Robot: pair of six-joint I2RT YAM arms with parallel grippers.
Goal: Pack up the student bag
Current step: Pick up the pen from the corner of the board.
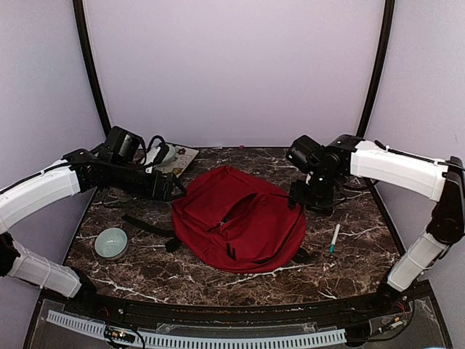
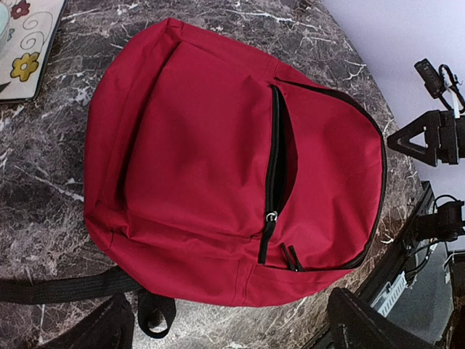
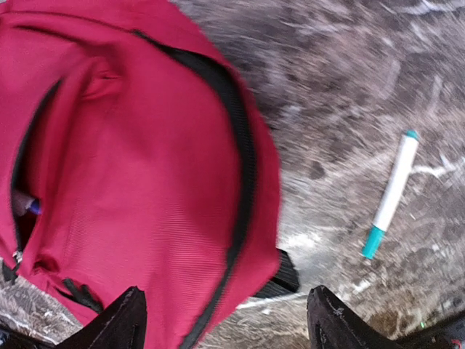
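Student bag (image 1: 240,229) lies flat mid-counter (image 1: 160,280), and I can see its front pocket zip gaping. My left tool (image 2: 236,323) hovers at the bag's 10 o'clock, jaws wide, nothing in them. My right tool (image 3: 225,323) sits at 2 o'clock, jaws apart as well, gripping nothing. At 3 o'clock there's a white marker (image 1: 334,238) with teal ends. At 9 o'clock, a small pale-green bowl (image 1: 111,243). At 11 o'clock, a flower-printed card (image 1: 180,155).

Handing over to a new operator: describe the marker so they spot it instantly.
Find the big red backpack in the middle of the dark marble table. On bare tabletop to its right lies a slim white marker with a teal cap and tip, the only thin stick-shaped thing there.
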